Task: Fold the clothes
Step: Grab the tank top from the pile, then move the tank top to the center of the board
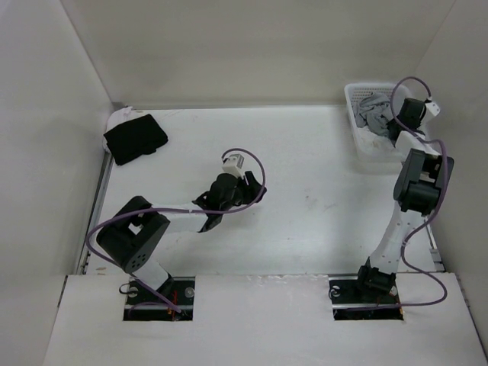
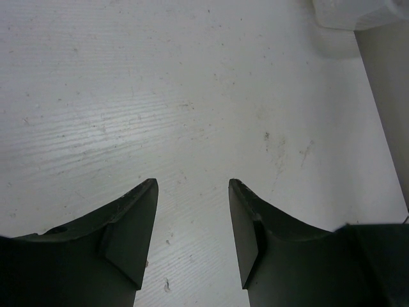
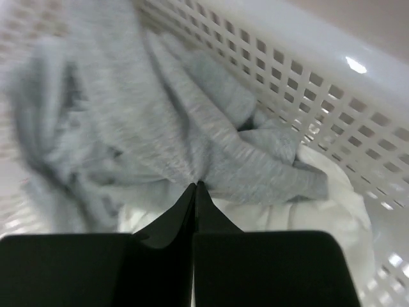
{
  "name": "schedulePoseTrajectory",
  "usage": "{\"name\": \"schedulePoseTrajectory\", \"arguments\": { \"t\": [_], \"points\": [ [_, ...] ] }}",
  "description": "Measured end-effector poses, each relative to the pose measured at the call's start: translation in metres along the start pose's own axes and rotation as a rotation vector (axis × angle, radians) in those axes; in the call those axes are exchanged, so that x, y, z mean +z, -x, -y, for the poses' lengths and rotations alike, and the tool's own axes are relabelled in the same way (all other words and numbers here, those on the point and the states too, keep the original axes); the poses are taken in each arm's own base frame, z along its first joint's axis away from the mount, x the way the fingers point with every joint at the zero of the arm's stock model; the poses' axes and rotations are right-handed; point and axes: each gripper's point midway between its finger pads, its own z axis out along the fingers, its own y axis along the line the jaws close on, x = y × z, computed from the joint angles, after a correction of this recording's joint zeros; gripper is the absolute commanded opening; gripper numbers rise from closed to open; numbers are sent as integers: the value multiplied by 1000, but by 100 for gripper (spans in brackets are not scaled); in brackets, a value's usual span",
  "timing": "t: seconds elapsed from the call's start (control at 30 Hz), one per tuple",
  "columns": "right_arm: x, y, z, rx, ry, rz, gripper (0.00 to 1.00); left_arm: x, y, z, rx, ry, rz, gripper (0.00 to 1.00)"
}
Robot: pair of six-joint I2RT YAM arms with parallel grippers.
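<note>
Barely started, I'd say. The top (image 3: 160, 121) sits bunched in the basket (image 3: 332, 77), right at the tips of the right end effector (image 3: 195, 185), with a white cloth (image 3: 319, 217) just below and to its right. Its jaws are pressed together against the grey knit; can't tell if a fold is actually caught. The left end effector (image 2: 192, 185) hangs over the bench (image 2: 160, 96), jaws apart, holding nothing. Pulling it out, flattening and every fold are all left.
</note>
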Motion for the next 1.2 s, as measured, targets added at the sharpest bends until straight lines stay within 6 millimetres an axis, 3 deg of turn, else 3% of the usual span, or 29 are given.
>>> {"name": "schedulePoseTrajectory", "arguments": {
  "t": [0.13,0.2,0.23,0.3,0.43,0.47,0.57,0.7,0.8,0.87,0.9,0.97,1.03,1.13,1.2],
  "points": [
    [-55,62,-37,45,130,139,0,0,1,1,-5,-2,2,46],
    [-91,104,-64,73,216,235,0,0,1,1,-9,-3,2,46],
    [-123,131,-82,94,284,298,0,0,1,2,-13,-3,3,46],
    [-168,158,-103,119,379,366,0,-3,5,4,-18,-11,13,46],
    [-260,176,-148,153,594,406,0,-17,29,5,-43,-23,71,47],
    [-301,181,-169,161,693,416,0,-19,35,4,-50,-23,88,47],
    [-384,187,-204,171,886,433,0,-31,61,-2,-85,-19,156,47],
    [-550,223,-248,223,1262,507,1,-48,97,-16,-133,2,252,47],
    [-620,238,-256,249,1422,537,1,-65,116,-30,-172,38,299,48],
    [-649,236,-259,254,1505,529,2,-81,133,-42,-198,64,358,50],
    [-656,230,-261,253,1534,514,2,-89,141,-47,-211,74,389,50],
    [-647,204,-267,240,1547,452,3,-100,148,-54,-229,89,429,50],
    [-615,157,-278,216,1527,347,3,-119,147,-75,-267,138,471,50],
    [-535,58,-321,158,1452,80,2,-134,141,-102,-312,215,492,50],
    [-489,3,-342,127,1391,-59,2,-138,137,-111,-330,244,490,50]
  ]
}}
